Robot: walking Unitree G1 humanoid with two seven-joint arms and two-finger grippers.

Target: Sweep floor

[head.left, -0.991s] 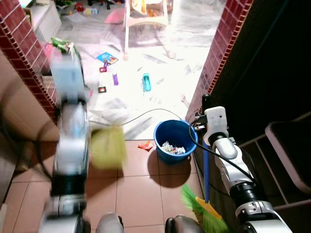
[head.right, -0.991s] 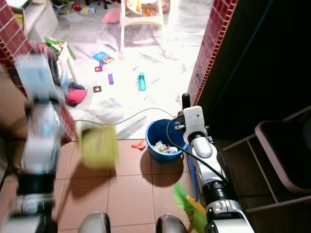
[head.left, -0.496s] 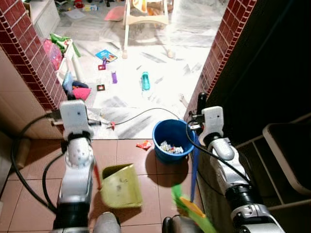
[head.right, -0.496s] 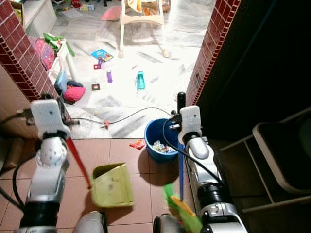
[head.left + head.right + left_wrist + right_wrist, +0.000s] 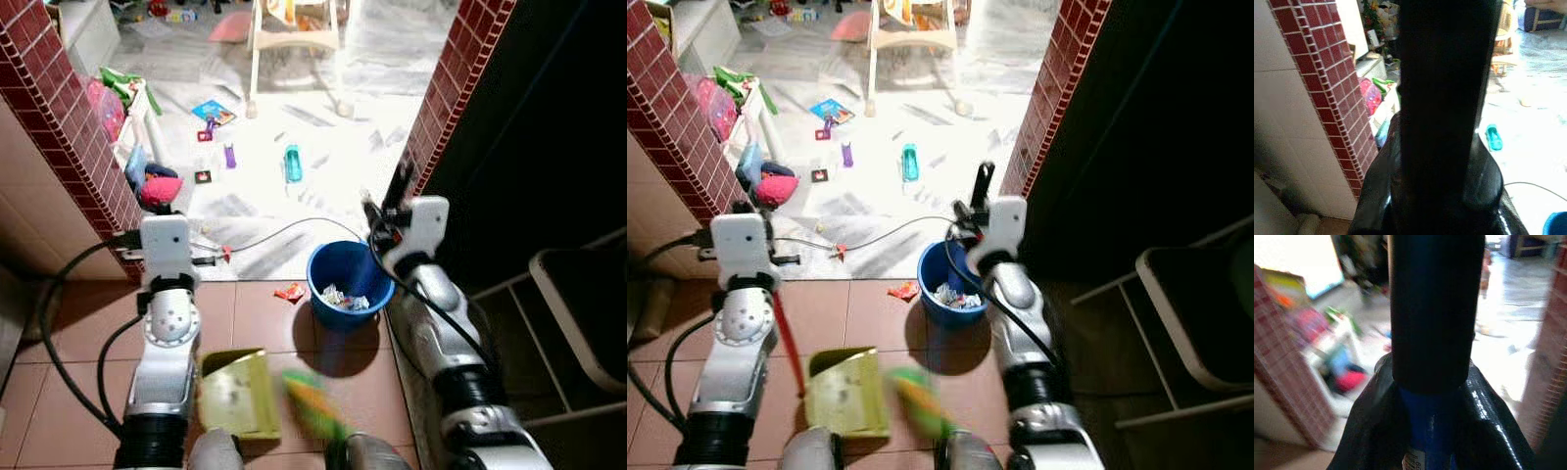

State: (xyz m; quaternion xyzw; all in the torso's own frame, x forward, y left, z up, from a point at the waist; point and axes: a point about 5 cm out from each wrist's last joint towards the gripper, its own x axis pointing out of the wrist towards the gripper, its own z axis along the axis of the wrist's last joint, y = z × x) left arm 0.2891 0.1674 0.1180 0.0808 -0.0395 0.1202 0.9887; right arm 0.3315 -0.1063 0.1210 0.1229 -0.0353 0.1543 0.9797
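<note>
The right gripper (image 5: 1436,382) has its jaws clamped on the blue broom handle (image 5: 1425,431), which runs up the middle of the right wrist view between the black fingers (image 5: 1371,421). The left gripper (image 5: 1444,147) is closed the same way around the dark upper end of the dustpan handle (image 5: 1447,73). In the head views the left arm (image 5: 165,323) reaches forward with the red dustpan handle slanting down beside it to the yellow-green dustpan (image 5: 235,394), which sits on the brown tiled floor (image 5: 73,323) close to the robot's feet. Just beside the dustpan's open side is the broom head (image 5: 312,403), a green and orange blur low over the tiles. The right arm (image 5: 431,304) stands near the brick doorpost (image 5: 446,88), its wrist above a blue bucket (image 5: 349,284) that holds crumpled scraps of litter. A small orange scrap (image 5: 290,292) lies on the tiles next to the bucket. A thin cable (image 5: 284,230) curves across the pale floor beyond the doorway, where a teal bottle (image 5: 292,163), a purple item (image 5: 231,157), a small book (image 5: 215,111) and the legs of a white chair (image 5: 294,39) are scattered. A second brick pillar (image 5: 59,108) stands on the left, with toys piled behind it.
</note>
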